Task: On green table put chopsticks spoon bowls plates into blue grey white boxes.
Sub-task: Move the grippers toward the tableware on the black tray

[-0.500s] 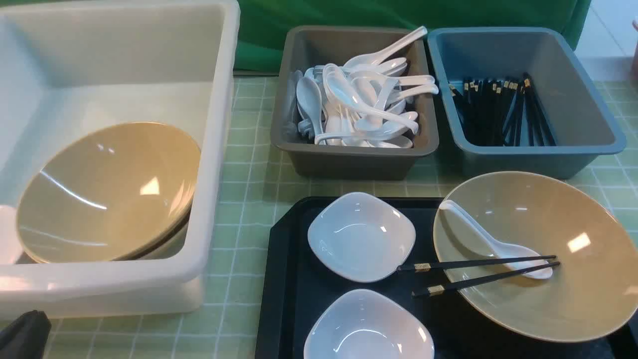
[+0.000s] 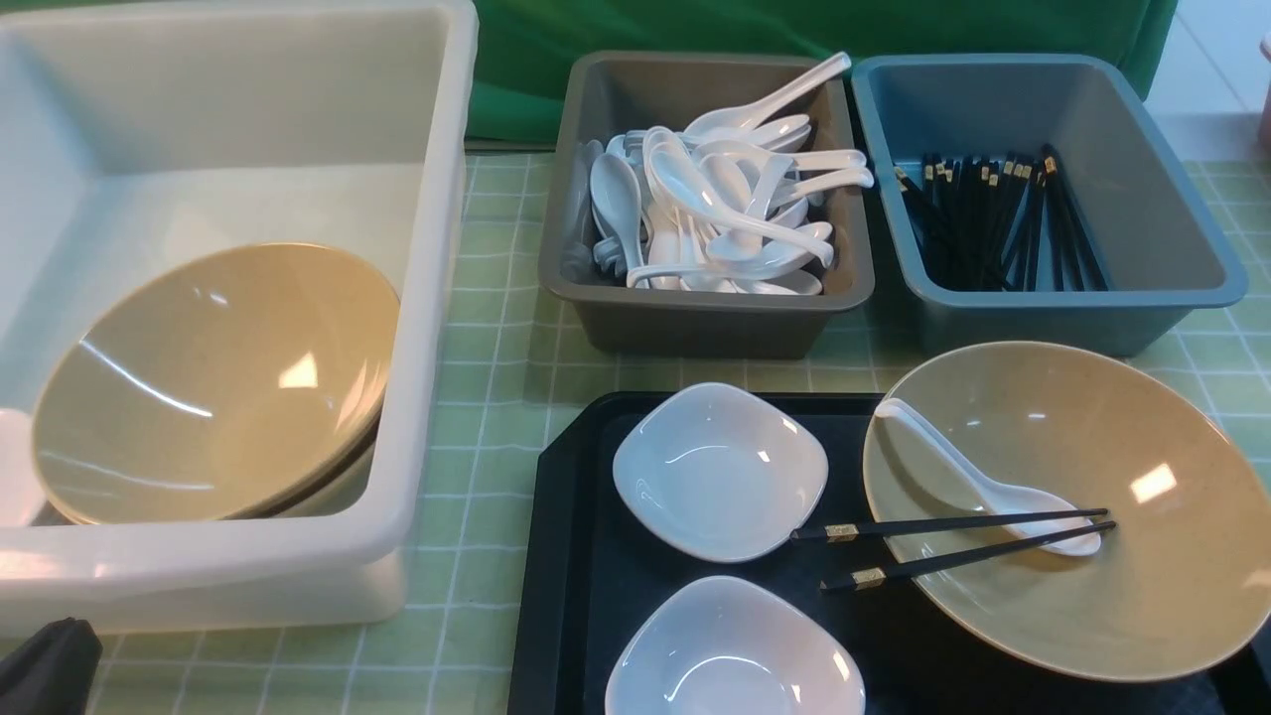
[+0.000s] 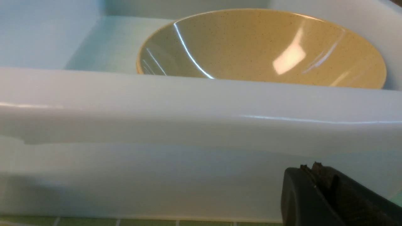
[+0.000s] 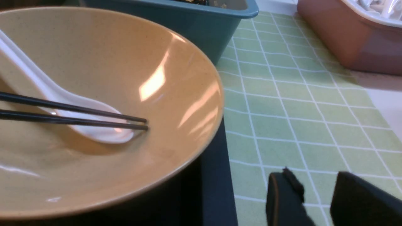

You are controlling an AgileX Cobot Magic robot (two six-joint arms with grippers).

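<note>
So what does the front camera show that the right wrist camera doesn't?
Front view only: the white box holding a tan bowl, the grey box heaped with white spoons, and two white dishes. Right wrist view only: the right gripper, jaws apart, and a corner of a reddish tub. Both: the second tan bowl with its spoon and chopsticks on the black tray, the blue box, the green table.

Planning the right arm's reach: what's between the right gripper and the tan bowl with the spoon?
Right wrist view: only the black tray's edge and a strip of bare green table lie between the right gripper and the bowl.
</note>
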